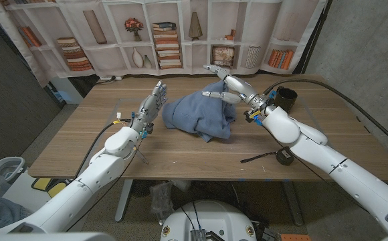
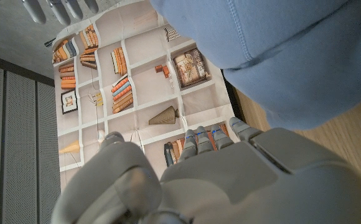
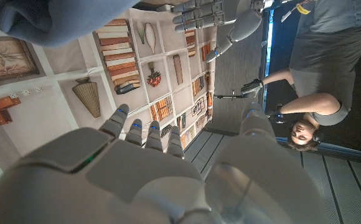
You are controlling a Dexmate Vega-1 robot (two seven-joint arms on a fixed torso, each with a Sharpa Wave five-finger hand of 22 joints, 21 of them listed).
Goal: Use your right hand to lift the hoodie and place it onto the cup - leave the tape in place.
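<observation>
No readable brand or lettering shows anywhere on the desk [image 1: 180,157] or on the printed bookshelf backdrop [image 1: 160,40] behind it.

The right hand [image 1: 224,86] hovers above the far edge of the blue hoodie [image 1: 201,115], its fingers [image 1: 214,69] extended and apart, holding nothing — the right arm [image 1: 314,144] reaches in from the 4 o'clock corner of the head view. The left hand [image 1: 150,107] is held upright above the desk just beside the hoodie at its 9 o'clock side, fingers straight and loosely spread, gripping nothing; whether it touches the cloth cannot be told.

The hoodie lies crumpled in a heap at the middle of the desk, resting on the wood. In the left wrist view its blue fabric [image 2: 280,56] sits close in front of that hand's fingertips [image 2: 199,134].

A black cup [image 1: 286,99] stands near the far right of the desk, at about 2 o'clock from the hoodie and well apart from it; its contents cannot be seen. A small dark object [image 1: 284,155] with a thin rod sticking out lies near the front edge under the right arm — too small to identify.

In the right wrist view a person [image 3: 317,81] in a grey top is off to the side of the desk.
</observation>
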